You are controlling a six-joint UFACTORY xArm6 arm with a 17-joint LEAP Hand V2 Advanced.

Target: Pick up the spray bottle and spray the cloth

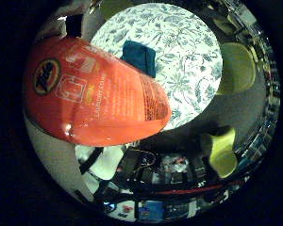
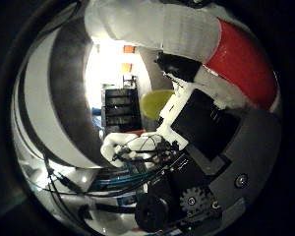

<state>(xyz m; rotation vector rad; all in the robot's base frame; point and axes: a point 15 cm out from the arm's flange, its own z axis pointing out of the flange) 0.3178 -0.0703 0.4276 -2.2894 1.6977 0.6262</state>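
An orange spray bottle [image 1: 94,89] with a printed label fills much of the right little finger side palm view, close against the palm. The right thumb side palm view shows its white upper part [image 2: 177,29] and its red-orange body. My hand [image 2: 197,128] has its black and white fingers curled up against the bottle. A blue cloth [image 1: 140,56] lies on a round table [image 1: 193,66] with a leaf-patterned cover, well below the bottle and away from it.
Yellow-green chairs [image 1: 236,66] [image 1: 220,151] stand around the round table. A dark shelf unit [image 2: 118,108] and another yellow-green chair [image 2: 157,98] show farther off in the room.
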